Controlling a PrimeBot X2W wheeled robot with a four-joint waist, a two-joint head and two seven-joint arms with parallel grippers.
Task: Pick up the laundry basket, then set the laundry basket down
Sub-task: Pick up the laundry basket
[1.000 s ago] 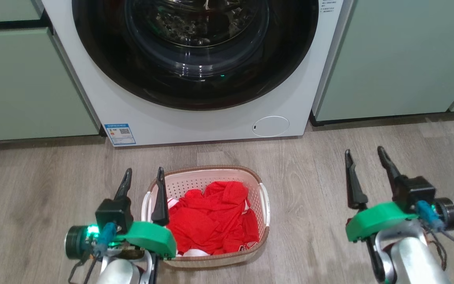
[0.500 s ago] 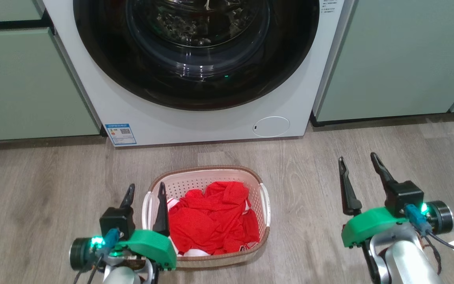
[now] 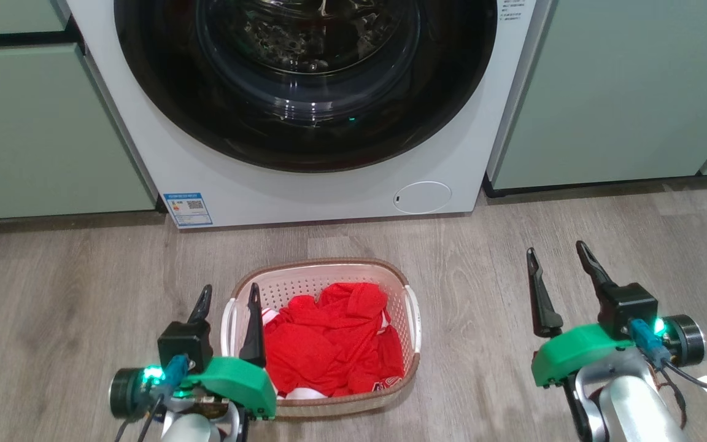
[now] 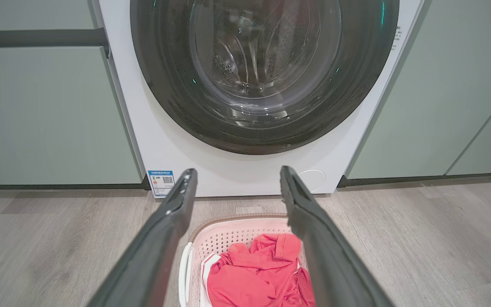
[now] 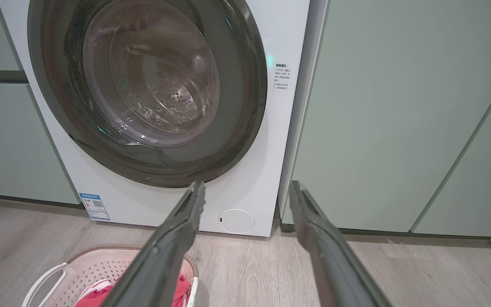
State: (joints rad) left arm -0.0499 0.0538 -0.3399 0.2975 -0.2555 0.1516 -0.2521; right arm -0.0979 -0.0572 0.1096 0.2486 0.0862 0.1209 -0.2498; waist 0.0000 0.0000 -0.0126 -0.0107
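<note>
Pale pink perforated plastic laundry basket (image 3: 323, 265), brown-rimmed, on grey wood floor (image 3: 482, 245) | left gripper (image 3: 230, 286) poised over its left handle (image 3: 224, 313), jaws spread | right gripper (image 3: 556, 247) well apart to its right, jaws spread | left arm nearer

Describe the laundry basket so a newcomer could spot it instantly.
Start at the white washing machine between pale green cabinets. On the floor before its door sits the laundry basket. It is the pale pink perforated tub with a brown rim, white side handles and red clothing inside.
</note>
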